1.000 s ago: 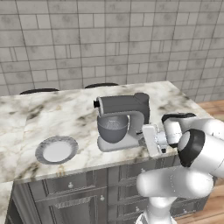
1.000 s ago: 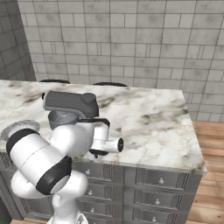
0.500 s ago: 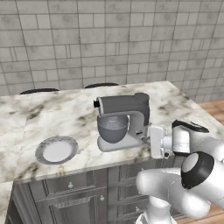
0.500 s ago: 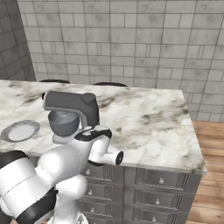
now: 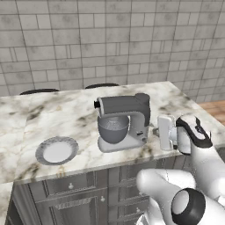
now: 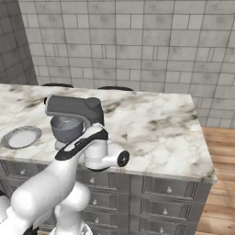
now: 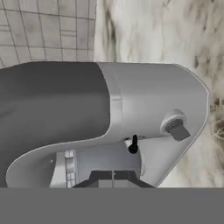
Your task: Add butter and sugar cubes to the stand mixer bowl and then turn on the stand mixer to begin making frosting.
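Observation:
The grey stand mixer [image 5: 125,115] stands on the marble counter with its dark head down over the stand mixer bowl [image 5: 113,128]. The mixer [image 6: 73,108] and its bowl [image 6: 66,126] also appear from the right, partly behind my arm. My gripper [image 5: 154,131] sits level with the mixer's column, right beside its right end, pointing at it. In the hand view the shut gripper [image 7: 113,176] is just short of the column, a little to one side of a small black lever [image 7: 133,145], with a grey knob [image 7: 177,129] farther off. The butter and sugar cubes are out of view.
A flat round grey plate [image 5: 56,150] lies on the counter left of the mixer, near the front edge; the same plate [image 6: 20,137] shows from the right. A tiled wall runs behind the counter [image 6: 156,128], drawers sit below, and two dark stool tops show at the far edge.
The arm's elbow and upper links have swung down and to the left. The hand stayed beside the mixer's right end, edging slightly higher. The jaws stayed shut.

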Controlling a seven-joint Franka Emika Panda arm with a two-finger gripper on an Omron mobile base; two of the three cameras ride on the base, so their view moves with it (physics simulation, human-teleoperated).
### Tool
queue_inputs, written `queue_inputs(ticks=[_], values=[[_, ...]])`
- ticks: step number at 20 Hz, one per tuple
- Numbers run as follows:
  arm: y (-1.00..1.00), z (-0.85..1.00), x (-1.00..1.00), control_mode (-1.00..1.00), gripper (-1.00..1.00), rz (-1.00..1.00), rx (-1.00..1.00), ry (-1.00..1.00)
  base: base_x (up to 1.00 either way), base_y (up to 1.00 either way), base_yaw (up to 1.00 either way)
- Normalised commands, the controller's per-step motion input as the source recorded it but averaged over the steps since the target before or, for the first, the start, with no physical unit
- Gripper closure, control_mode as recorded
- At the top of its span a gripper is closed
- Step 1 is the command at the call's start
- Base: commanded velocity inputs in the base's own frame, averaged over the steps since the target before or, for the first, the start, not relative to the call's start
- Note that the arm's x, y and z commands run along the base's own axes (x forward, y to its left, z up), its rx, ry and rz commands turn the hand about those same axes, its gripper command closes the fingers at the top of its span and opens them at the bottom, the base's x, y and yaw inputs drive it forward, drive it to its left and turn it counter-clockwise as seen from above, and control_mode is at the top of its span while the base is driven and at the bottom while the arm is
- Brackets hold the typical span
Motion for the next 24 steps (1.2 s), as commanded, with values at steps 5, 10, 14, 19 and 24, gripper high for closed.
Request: queue_inputs(ticks=[5,10,14,19,24], values=[[-0.04,0.06,-0.57,-1.00,1.00,-0.02,-0.38,0.04,0.00,0.00,0.00],[0.22,0.03,-0.65,-1.00,1.00,0.09,-0.44,0.06,0.00,0.00,0.00],[0.66,0.24,-0.29,-1.00,1.00,0.16,-0.39,0.14,0.00,0.00,0.00],[0.67,0.32,0.00,-1.00,1.00,0.12,-0.34,0.16,0.00,0.00,0.00],[0.17,0.18,0.12,-1.00,1.00,0.06,-0.34,0.13,0.00,0.00,0.00]])
